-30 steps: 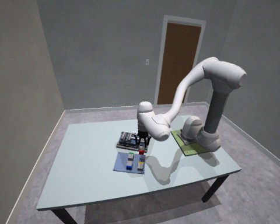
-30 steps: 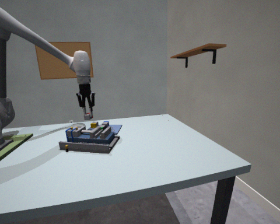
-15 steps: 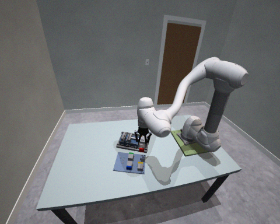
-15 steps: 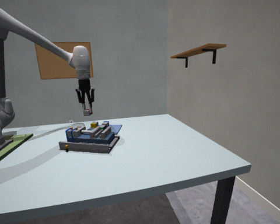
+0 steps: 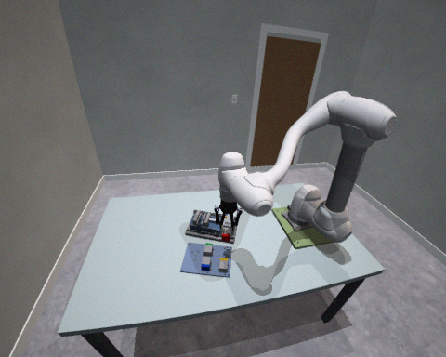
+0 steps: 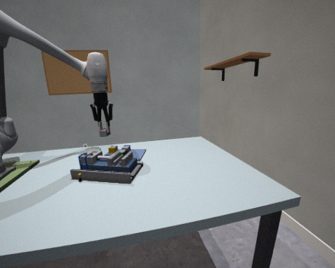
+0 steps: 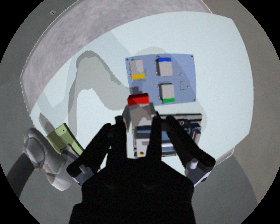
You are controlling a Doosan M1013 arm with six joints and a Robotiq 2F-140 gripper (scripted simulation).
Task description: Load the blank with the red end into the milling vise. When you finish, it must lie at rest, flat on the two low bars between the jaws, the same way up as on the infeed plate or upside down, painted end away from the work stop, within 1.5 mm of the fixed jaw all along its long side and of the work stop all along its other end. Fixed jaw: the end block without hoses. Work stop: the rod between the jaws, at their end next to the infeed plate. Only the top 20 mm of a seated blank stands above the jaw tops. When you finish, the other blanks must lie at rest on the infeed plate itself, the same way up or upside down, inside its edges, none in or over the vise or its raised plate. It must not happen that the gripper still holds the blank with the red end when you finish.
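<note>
My gripper [image 5: 227, 225] [image 6: 104, 129] [image 7: 140, 109] is shut on the grey blank with the red end [image 5: 226, 237] [image 6: 103, 132] [image 7: 138, 99]. It holds the blank well above the vise's height, toward the hose side. The red end points toward the infeed plate [image 5: 189, 266] [image 7: 184, 61]. The blank looks about level. The milling vise [image 5: 205, 226] [image 6: 107, 165] stands on its raised plate [image 6: 104, 175]. The fixed jaw [image 6: 126, 158] is the end block away from the blue hoses. Gripper and blank partly cover the vise in the top view and the wrist view. I cannot make out the work stop.
Blanks with a yellow end [image 5: 223, 265] [image 7: 137, 68], a blue end [image 5: 205, 263] [image 7: 164, 67] and a green end [image 5: 208, 250] [image 7: 167, 91] lie on the infeed plate beside the vise. The arm's base stands on a green plate [image 5: 287, 228] on the hose side.
</note>
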